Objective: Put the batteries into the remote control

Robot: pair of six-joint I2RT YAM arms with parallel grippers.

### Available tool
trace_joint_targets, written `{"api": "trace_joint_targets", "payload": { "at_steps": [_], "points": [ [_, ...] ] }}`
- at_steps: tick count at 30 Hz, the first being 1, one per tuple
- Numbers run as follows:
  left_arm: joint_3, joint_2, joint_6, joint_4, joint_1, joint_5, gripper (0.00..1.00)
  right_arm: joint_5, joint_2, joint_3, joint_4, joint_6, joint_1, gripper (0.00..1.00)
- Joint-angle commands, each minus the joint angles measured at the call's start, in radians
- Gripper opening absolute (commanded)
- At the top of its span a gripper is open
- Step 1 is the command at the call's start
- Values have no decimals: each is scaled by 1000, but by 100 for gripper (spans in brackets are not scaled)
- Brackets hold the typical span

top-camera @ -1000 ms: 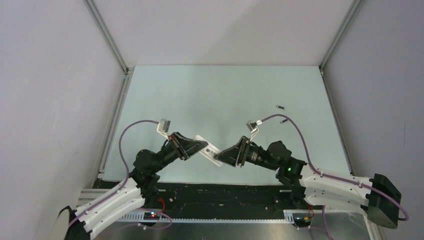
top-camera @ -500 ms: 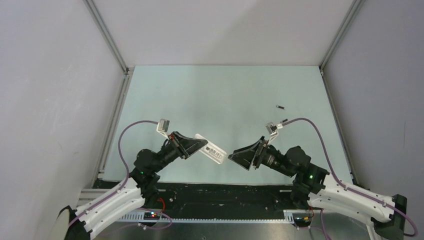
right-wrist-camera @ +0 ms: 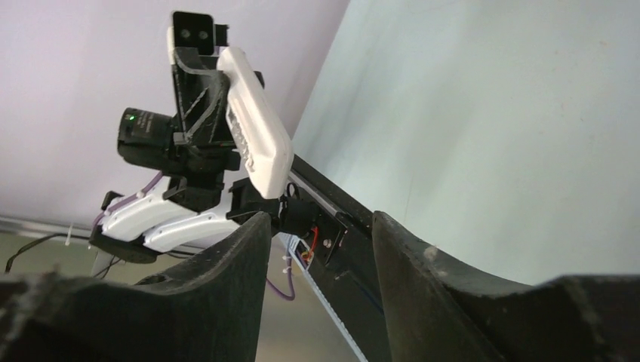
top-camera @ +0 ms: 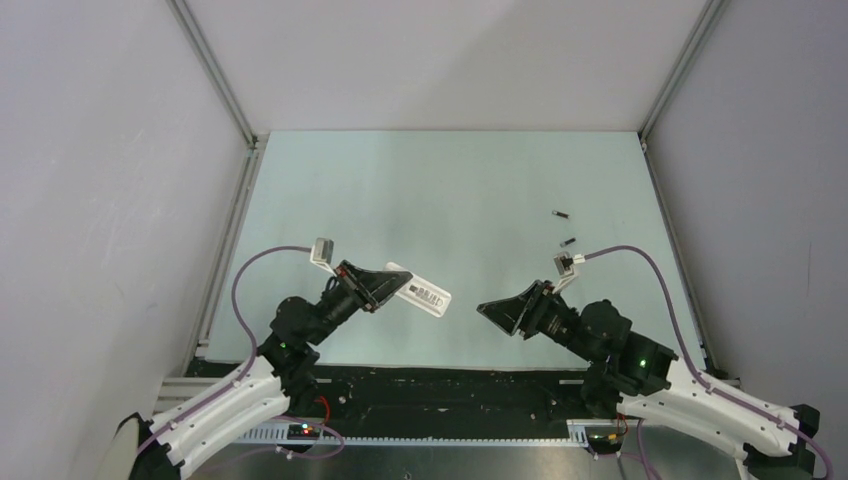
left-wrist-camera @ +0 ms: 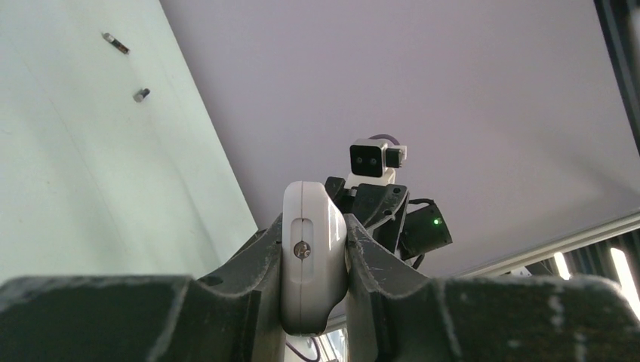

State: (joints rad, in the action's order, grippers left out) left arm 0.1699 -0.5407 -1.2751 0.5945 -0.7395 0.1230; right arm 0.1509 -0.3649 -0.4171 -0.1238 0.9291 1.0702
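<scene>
Here we are with the left pincer (top-camera: pixel 400 284) clenched on the remote control (top-camera: pixel 430 297), gripping it by one end so the rest of the white handset juts out past the fingertips, toward the right pincer (top-camera: pixel 488 308). The left wrist view shows it plainly: the slim body is wedged edge-on between both fingers, and it looks to be lifted off the tabletop (top-camera: pixel 420 180). The right pincer is released, its jaws spread with nothing between them. It points at the remote control's free end from just beside it, with a clear gap between them. In the right wrist view we see what looks like the buttoned face of the handset, so we can't tell whether the recess on the back is uncovered. Now the batteries: the nearer battery (top-camera: pixel 569 242) and the farther battery (top-camera: pixel 561 213) both lie loose on the tabletop. They are out beyond the right pincer's wrist, behind its fingertips and well apart from both pincers. So by our reckoning the loading proper hasn't started. The handset is in hand and presented, and that's about all that is done. What's left is nearly everything: fetching each battery with the free right pincer, lining it up with the recess and seating both.
</scene>
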Motion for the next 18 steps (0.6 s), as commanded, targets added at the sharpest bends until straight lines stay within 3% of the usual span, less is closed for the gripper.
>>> {"api": "trace_joint_targets", "payload": {
  "at_steps": [1, 3, 10, 18],
  "points": [
    [44, -3, -9, 13, -3, 2, 0, 105, -41, -33, -31, 54, 39, 54],
    [38, 11, 0, 11, -4, 5, 0, 171, -58, -32, -14, 54, 80, 54],
    [0, 48, -4, -4, -3, -6, 0, 341, -108, -32, 89, 46, 231, 74],
    [9, 47, -2, -8, -3, 11, 0, 456, -219, -32, 293, 25, 329, 72]
  ]
}}
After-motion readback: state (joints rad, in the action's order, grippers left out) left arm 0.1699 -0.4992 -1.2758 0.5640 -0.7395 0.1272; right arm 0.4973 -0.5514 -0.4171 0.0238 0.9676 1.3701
